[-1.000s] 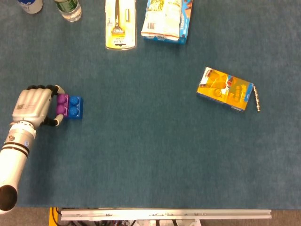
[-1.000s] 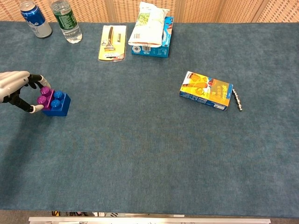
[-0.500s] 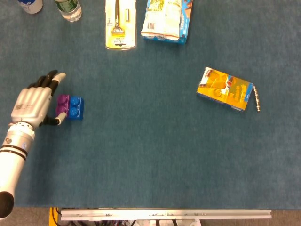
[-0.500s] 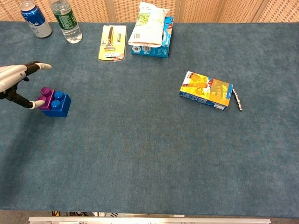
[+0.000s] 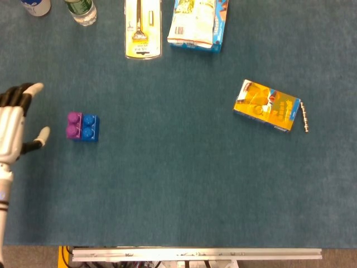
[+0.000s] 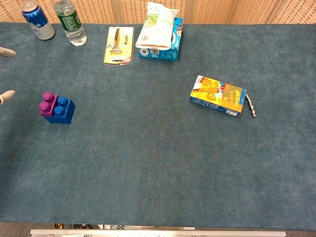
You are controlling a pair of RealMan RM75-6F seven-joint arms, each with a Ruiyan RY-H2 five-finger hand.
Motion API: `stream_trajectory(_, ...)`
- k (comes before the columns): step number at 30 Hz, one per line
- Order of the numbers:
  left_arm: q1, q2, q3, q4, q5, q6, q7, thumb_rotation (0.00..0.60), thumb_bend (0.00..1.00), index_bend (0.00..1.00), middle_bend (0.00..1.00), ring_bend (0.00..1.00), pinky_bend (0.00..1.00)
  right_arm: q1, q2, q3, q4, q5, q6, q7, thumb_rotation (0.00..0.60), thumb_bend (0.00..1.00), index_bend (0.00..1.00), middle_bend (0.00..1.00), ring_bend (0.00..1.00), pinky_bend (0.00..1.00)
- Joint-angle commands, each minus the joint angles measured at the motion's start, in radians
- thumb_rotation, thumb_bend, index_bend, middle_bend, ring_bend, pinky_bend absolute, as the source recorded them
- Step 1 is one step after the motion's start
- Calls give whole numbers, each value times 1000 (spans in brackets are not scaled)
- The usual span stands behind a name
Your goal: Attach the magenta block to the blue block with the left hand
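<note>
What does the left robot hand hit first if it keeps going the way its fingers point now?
Probably the magenta block. In the head view the left robot hand's fingertips point right, toward the side where the magenta block lies. That block is the nearest candidate, though hand height is unclear.

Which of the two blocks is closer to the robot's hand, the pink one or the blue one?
The magenta block. It is joined to the blue block on the side facing the open left hand, which touches neither.
</note>
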Motion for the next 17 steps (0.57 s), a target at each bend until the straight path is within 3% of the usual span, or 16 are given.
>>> stream_trajectory(1, 47, 3, 20, -4, 36, 53, -7, 600, 278, 166, 177, 155, 181, 5, -2, 0, -6, 2, -7, -8, 600, 280, 505, 512, 444, 473)
stream_trajectory(17, 142, -10, 21, 5, 111, 120, -29, 600, 278, 170, 189, 165, 181, 23, -12, 1, -19, 7, -38, -30, 600, 280, 505, 512, 444, 473)
